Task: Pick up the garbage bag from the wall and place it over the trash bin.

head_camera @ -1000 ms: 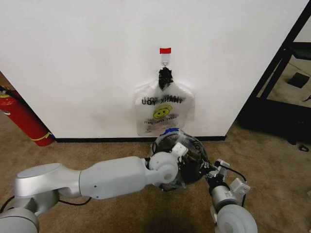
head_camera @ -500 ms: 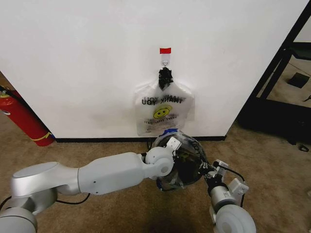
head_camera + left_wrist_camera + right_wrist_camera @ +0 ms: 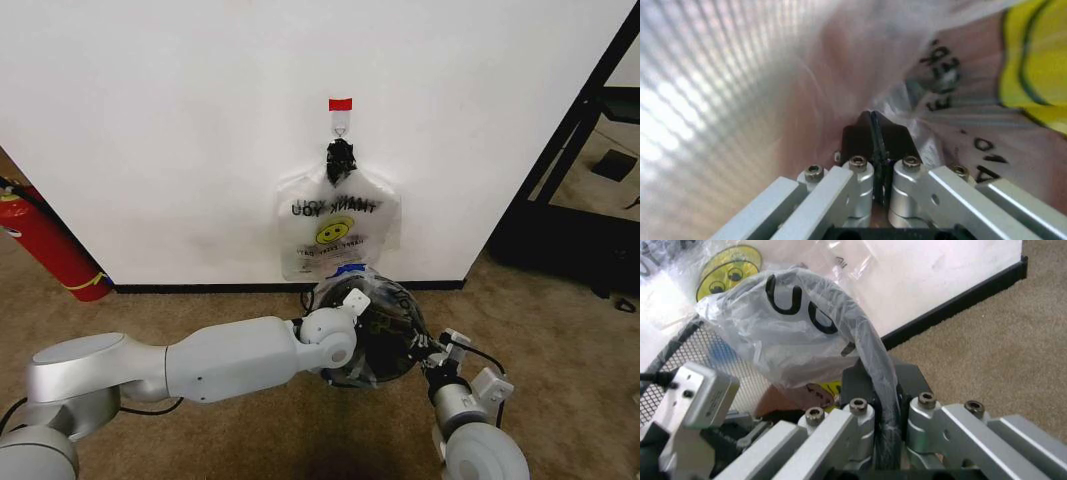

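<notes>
The garbage bag (image 3: 372, 322) is draped over the trash bin (image 3: 385, 350), which stands on carpet just in front of the wall (image 3: 180, 140). Left gripper (image 3: 877, 131) sits inside the bag at the bin mouth, jaws pressed together against the film. Right gripper (image 3: 881, 390) is at the bin's right rim, jaws pinching rim and bag together. A smiley bag (image 3: 335, 230) hangs on the wall above.
</notes>
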Available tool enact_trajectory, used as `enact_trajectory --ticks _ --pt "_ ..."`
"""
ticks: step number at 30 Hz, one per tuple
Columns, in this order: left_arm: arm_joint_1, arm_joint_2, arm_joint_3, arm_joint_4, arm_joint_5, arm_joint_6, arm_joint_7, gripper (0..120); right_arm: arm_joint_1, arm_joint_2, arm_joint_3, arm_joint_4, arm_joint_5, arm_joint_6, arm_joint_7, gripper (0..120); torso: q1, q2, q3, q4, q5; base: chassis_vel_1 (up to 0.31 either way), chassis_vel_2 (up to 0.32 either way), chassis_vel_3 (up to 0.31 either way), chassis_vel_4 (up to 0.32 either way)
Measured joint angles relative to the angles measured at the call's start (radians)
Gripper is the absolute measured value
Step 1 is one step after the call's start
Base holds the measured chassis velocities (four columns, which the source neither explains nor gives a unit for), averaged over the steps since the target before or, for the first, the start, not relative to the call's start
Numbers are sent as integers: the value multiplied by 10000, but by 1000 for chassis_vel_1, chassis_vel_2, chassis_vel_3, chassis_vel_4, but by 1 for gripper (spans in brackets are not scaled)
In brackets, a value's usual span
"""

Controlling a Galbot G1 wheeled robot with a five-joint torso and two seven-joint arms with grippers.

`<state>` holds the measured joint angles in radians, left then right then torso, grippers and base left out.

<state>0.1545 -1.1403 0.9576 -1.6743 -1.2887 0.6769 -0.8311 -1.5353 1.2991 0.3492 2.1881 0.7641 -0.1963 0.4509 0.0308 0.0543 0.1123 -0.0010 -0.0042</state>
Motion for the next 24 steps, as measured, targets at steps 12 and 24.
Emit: enact_trajectory --ticks 12,24 --pt "-331 -337 396 -336 -688 112 -281 0 73 32 -46 -80 -20 6 0 0 0 0 0 -1 2 0 0 0 0" --pt "116 -897 501 461 -519 73 -211 0 -42 35 -30 71 -32 12 -7 0 0 0 0 -1 1 0 0 0 0"
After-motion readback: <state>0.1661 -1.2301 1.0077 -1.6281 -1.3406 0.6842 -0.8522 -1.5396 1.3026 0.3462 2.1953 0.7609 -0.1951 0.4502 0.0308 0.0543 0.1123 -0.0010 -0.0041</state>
